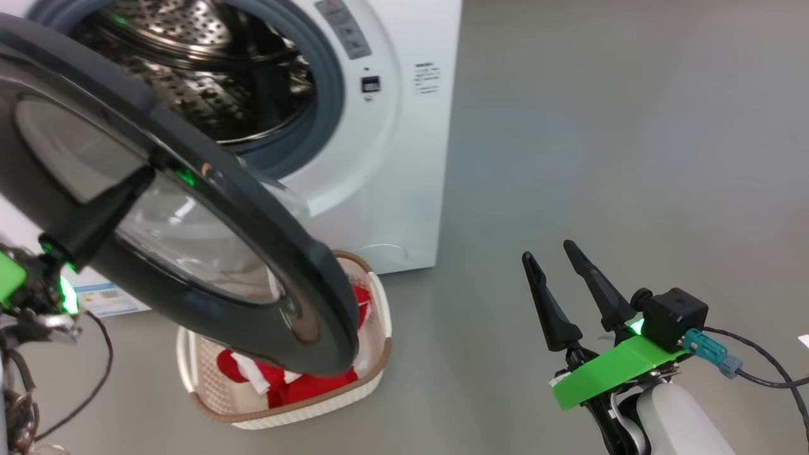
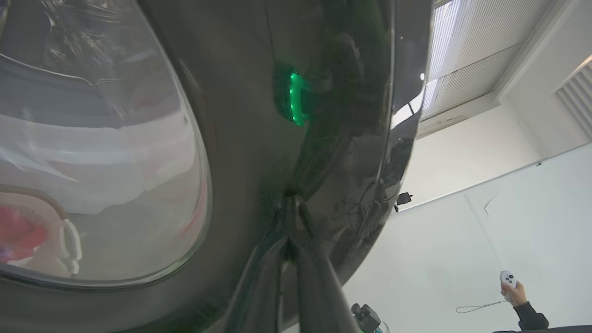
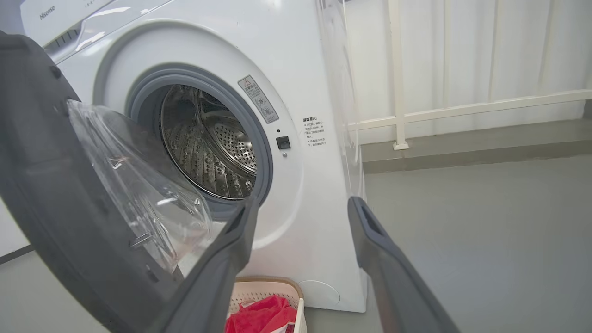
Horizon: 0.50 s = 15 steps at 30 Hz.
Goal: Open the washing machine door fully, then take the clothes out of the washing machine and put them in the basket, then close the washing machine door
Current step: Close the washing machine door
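As I watched the head view, the left gripper (image 2: 292, 210) sat at nine o'clock, fingers pressed together on nothing, tips against the glossy outer face of the washing machine door (image 1: 303, 297), which stood part open. At six o'clock the basket (image 1: 316, 411) held the red clothes (image 1: 310, 385). The washing machine (image 1: 392, 158) filled twelve. At four o'clock the right gripper (image 1: 548, 249) hung with fingers spread, empty.
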Available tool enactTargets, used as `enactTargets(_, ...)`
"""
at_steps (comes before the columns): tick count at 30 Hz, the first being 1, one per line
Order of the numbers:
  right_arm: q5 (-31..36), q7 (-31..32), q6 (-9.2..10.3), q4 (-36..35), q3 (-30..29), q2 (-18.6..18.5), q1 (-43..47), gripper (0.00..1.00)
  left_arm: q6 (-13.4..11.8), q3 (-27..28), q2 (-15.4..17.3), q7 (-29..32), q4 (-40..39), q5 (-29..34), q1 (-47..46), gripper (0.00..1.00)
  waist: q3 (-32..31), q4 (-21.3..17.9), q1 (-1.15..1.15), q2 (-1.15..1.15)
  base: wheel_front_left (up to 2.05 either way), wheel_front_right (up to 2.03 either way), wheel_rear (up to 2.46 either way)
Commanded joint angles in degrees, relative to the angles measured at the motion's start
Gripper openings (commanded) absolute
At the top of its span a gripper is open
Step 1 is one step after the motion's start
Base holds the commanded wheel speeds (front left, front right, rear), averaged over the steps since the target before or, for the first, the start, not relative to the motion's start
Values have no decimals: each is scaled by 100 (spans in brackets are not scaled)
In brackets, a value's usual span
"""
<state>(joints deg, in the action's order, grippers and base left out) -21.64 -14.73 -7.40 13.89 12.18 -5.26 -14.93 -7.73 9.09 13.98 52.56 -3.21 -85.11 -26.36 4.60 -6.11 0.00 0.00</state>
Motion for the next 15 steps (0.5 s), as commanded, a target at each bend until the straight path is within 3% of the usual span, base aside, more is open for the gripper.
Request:
enactTargets(1,50,-27,-9,-165,97,73,-61,100,93,208,190,-66,-100,65,-320,0,162,-236,0,0,0,0,0)
enactTargets(15,113,-27,-9,-332,2,198,-107,100,333,328,304,-572,346,433,-933,0,596,-830,0,0,0,0,0)
